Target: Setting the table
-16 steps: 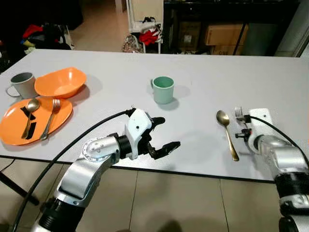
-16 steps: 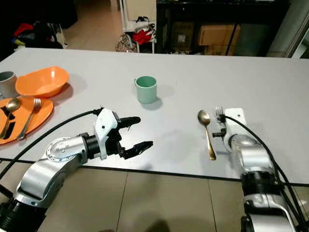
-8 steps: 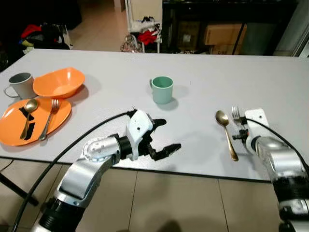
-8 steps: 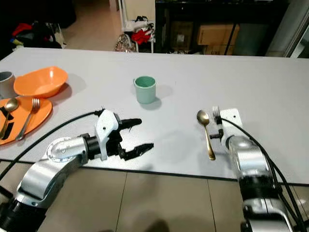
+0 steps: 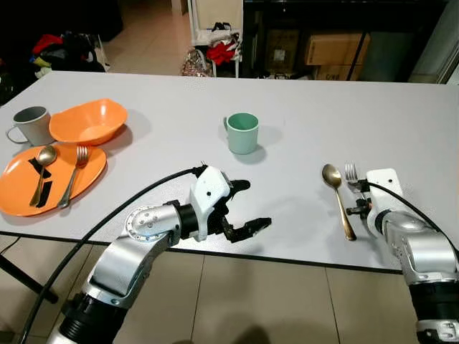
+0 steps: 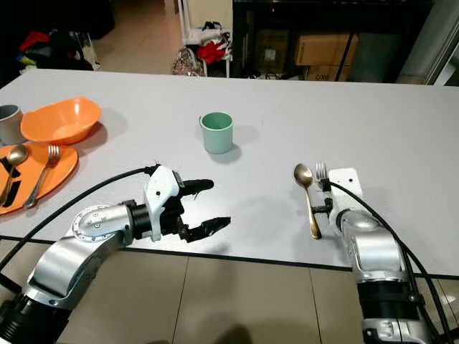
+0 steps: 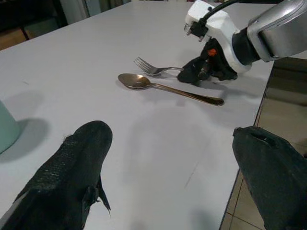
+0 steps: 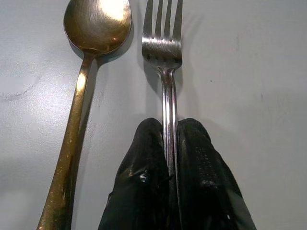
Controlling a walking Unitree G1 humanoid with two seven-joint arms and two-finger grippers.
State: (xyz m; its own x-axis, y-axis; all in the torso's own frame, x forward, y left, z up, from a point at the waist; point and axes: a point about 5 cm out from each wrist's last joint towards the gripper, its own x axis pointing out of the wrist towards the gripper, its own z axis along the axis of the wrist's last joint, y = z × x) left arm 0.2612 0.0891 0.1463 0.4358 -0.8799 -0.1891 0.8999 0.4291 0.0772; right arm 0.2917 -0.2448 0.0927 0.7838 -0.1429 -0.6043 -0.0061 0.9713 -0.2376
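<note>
Right gripper point(image 8: 170, 143) slid fork point(image 8: 163, 50) back toward table edge over last second, tines ended level with gold spoon point(image 8: 96, 24) bowl. So placement looked nearly done, just release left. Fingers were pinched on fork handle, tines poking out ahead, spoon just beside. Left gripper point(image 5: 242, 206) hovered spread wide, empty, well apart from cutlery.

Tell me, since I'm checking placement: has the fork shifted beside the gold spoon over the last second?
Yes. The fork lies right of the gold spoon, tines level with its bowl now, pinched in the right tool.
</note>
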